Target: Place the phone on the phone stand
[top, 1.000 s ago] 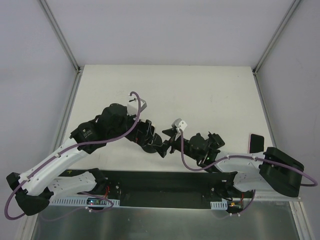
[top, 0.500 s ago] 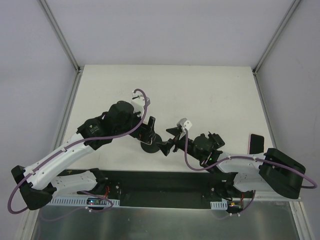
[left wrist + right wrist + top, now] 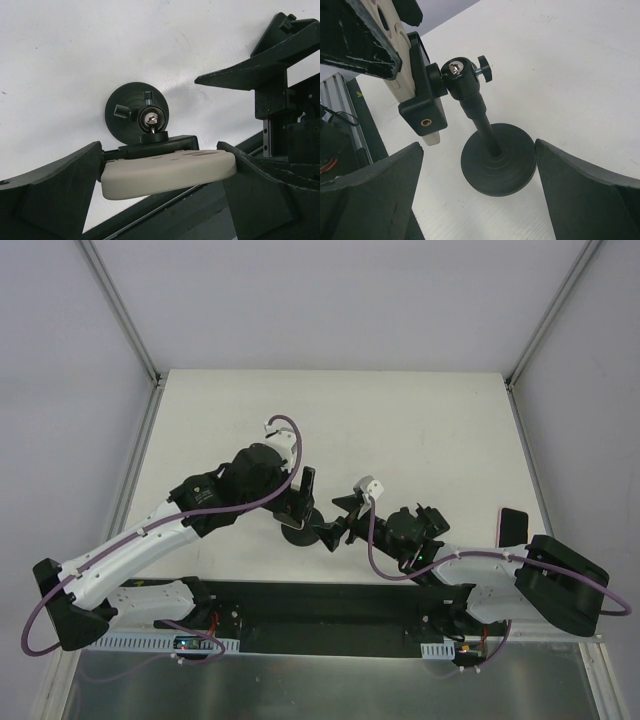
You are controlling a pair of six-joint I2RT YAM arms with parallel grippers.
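The left gripper (image 3: 159, 146) has its jaws spread wide, one black finger (image 3: 55, 185) on each side of the flat beige plastic phone (image 3: 170, 170). The phone's two ends sit right at the finger faces, and it cannot be told whether the fingers press on it. The phone lies flush against the black rectangular clamp block (image 3: 422, 107) at the head of the black phone stand (image 3: 497, 160). The stand has a round disc base, a thin post and a ball joint (image 3: 457, 75), with a small black thumbscrew (image 3: 484, 67) at the joint's 3 o'clock. Seen from the right wrist, the phone stands steeply tilted at 10 o'clock from the base and shows holes in its face.

The right gripper (image 3: 479, 145) is likewise wide open and holds nothing. Its fingers (image 3: 585, 190) flank the disc base low down. The one at 3 o'clock is just beside the rim and the one at 9 o'clock is apart from it.

From overhead, the phone stand sits on the white tabletop (image 3: 420, 430), about midway across and toward the near edge. The left gripper is at 12 o'clock of the base and the right gripper at 3 o'clock. A flat black rectangular object (image 3: 512, 525) lies at the table's 4 o'clock, near the right edge and well apart from the stand; what it is cannot be told.
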